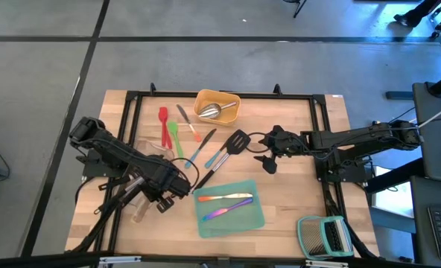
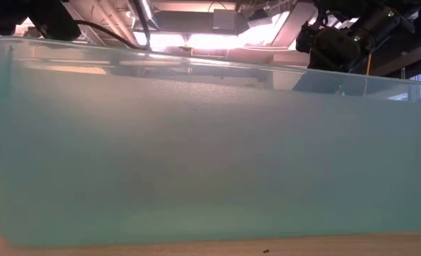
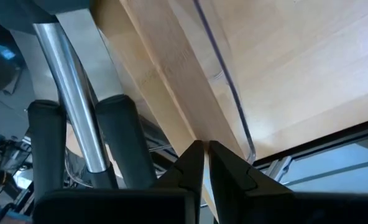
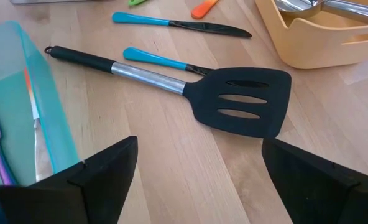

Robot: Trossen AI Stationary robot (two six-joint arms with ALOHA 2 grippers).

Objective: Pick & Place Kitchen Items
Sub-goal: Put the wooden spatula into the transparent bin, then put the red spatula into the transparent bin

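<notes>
My left gripper [image 1: 165, 198] is at the near left, tipped steeply down over a clear tray [image 3: 234, 106], and is shut on nothing. Steel-handled utensils with black grips [image 3: 78, 112] lie in that tray. My right gripper [image 4: 199, 180] hovers open above the table's middle right, touching nothing. Just beyond it a black slotted turner [image 4: 240, 99] and two blue-handled tools [image 4: 153, 59] lie flat on the wood. Red [image 1: 163, 123] and green [image 1: 174, 135] tools lie farther left. My left gripper has nothing between its two fingertips [image 3: 224, 165]. The fingers slant steeply down from above. A wooden utensil lies below the tips at the clear tray. Whether its far end rests in the tray does not show.
A teal tray [image 1: 229, 208] with iridescent cutlery [image 1: 224, 213] lies at the near middle, and its wall [image 2: 196, 142] fills the low view. A yellow tray [image 1: 228, 100] holding a steel scoop [image 1: 211, 112] stands at the far middle. A slatted rack [image 1: 325, 237] sits near right.
</notes>
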